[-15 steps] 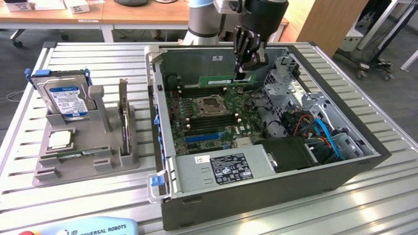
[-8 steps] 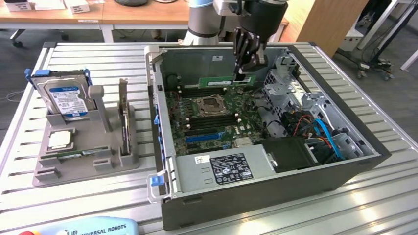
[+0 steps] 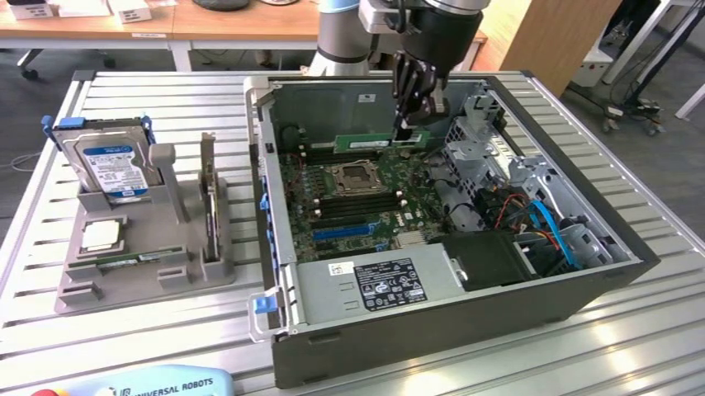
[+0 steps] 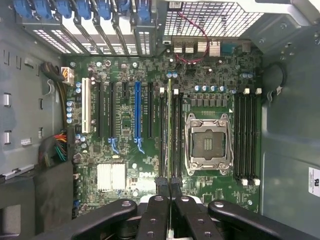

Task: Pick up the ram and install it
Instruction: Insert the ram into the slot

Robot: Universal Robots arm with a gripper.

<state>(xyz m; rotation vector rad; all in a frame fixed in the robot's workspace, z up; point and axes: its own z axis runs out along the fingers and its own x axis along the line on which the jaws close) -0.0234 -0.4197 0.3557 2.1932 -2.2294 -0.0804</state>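
My gripper reaches down into the open computer case and is shut on the ram, a long green stick held on edge over the motherboard. In the wrist view the ram shows edge-on between my fingertips, in line with the black memory slots beside the empty processor socket. Whether it touches a slot I cannot tell. A second green stick lies in the grey holder at the exterior view's left.
The grey holder also carries a blue-labelled hard drive and a square silver processor chip. Inside the case are a power supply, drive cages and blue and orange cables. The case stands on a slatted metal table.
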